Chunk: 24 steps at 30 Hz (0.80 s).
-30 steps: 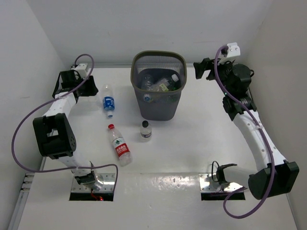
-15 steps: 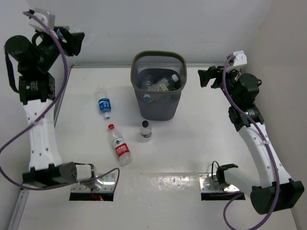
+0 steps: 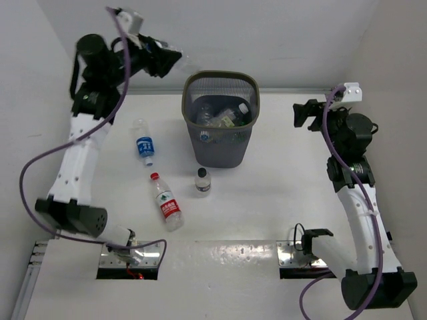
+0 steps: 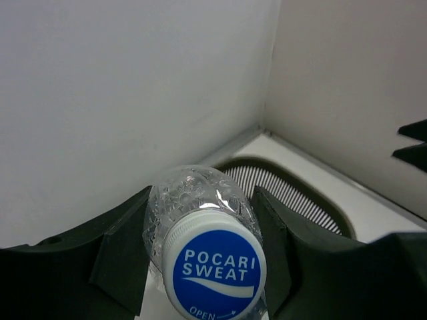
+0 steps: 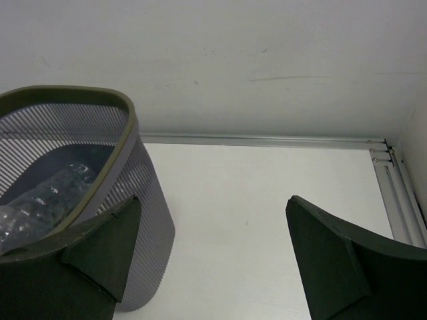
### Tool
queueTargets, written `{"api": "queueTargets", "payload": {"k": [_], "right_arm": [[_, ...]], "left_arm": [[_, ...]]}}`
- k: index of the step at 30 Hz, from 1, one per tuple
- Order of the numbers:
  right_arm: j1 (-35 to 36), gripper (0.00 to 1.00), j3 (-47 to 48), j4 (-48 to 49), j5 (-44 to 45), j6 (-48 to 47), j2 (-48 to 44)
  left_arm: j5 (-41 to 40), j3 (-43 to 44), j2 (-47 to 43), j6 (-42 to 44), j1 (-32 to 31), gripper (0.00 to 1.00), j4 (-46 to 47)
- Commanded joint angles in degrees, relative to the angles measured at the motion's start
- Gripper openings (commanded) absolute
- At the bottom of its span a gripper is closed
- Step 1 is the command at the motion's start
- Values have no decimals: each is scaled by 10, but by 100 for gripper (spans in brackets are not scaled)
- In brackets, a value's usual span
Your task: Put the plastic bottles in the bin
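Top external view: the left gripper (image 3: 167, 60) is raised near the back wall, left of the bin (image 3: 220, 75) and not yet over its rim. Its load is too small to tell here. Three plastic bottles rest on the table (image 3: 280, 180), left of and in front of the bin: a blue-labelled bottle (image 3: 144, 141), a red-and-white-labelled bottle (image 3: 166, 202) and a seemingly upright black-capped bottle (image 3: 202, 181). Others lie inside the bin. The right gripper (image 3: 303, 115) hangs right of the bin, well apart from the table bottles.

Left wrist view: both fingers (image 4: 123, 257) are clenched on a clear Pocari Sweat bottle (image 4: 213, 267), cap toward the camera. The bin's mesh opening lies beyond and below. The step in hand appears to be the carry. A good release waits until the bottle is wholly over the opening, away from the rim.

Right wrist view: the jaws are spread wide with nothing between them. The bin wall is just left, with a crumpled clear bottle (image 5: 47, 193) inside.
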Motion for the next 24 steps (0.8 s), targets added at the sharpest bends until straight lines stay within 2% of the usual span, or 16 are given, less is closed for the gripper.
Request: {"api": "queueTargets", "payload": {"k": [1, 6, 10, 12, 13, 14, 15, 16, 17, 20, 24], "right_arm": [[-29, 88, -3, 5, -1, 24, 6], [-42, 88, -5, 1, -13, 40, 20], [-42, 88, -6, -1, -23, 37, 25], [-42, 88, -3, -2, -26, 39, 25], [-41, 88, -4, -4, -27, 36, 28], [-42, 88, -2, -5, -28, 36, 27], [-41, 88, 0, -5, -27, 35, 27], [-42, 89, 0, -5, -28, 32, 26], [-41, 89, 2, -5, -28, 30, 27], [-41, 89, 1, -25, -32, 25, 29], [-41, 90, 4, -37, -36, 21, 17]], "left_arm": [[-31, 17, 35, 17, -32, 38, -35], [-59, 29, 87, 49, -70, 40, -59], [-86, 34, 124, 70, -90, 46, -59], [-98, 41, 140, 78, -95, 56, -64], [-119, 52, 149, 85, -101, 64, -69], [-133, 69, 164, 86, -101, 77, -69], [-143, 77, 169, 92, -107, 83, -75], [-149, 86, 169, 92, -107, 95, -81], [-155, 104, 177, 92, -107, 100, -81], [-167, 118, 160, 92, -107, 100, -88], [-217, 111, 99, 67, -61, 100, -88]]}}
